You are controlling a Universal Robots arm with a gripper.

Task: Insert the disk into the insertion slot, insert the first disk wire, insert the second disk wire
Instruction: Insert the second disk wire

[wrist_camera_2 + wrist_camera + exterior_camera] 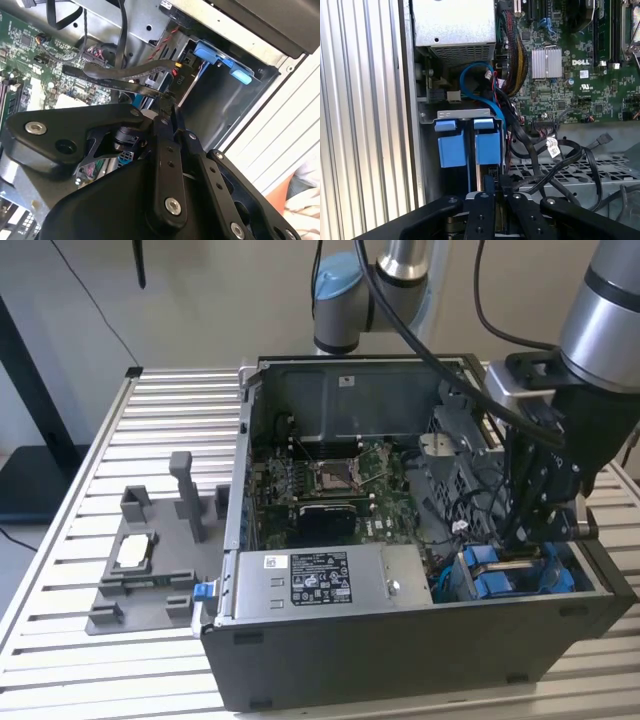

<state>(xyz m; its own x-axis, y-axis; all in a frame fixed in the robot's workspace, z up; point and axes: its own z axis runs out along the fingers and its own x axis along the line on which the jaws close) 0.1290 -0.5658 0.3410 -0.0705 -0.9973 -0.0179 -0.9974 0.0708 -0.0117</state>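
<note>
The gripper (528, 540) hangs nose-down from the arm's silver-grey wrist, dipped into the near corner of the dark PC case (400, 660) at the exterior view's right. Its fingers (165, 150) are drawn close together, pinched on the end of a flat black wire (120, 84) (the second wrist view shows this best). In the first wrist view the gripper sits just beside the disk (487, 147), whose blue carrier is already seated in the insertion slot (462, 113), the grey metal cage. The exterior view adds the green motherboard (330, 480) farther in. It also shows a silver power supply (385, 575) along the near wall with a white printed label (305, 575), its print too small to make out. A grey fixture (150, 575) sits on the slatted table (170, 390) at the left.
</note>
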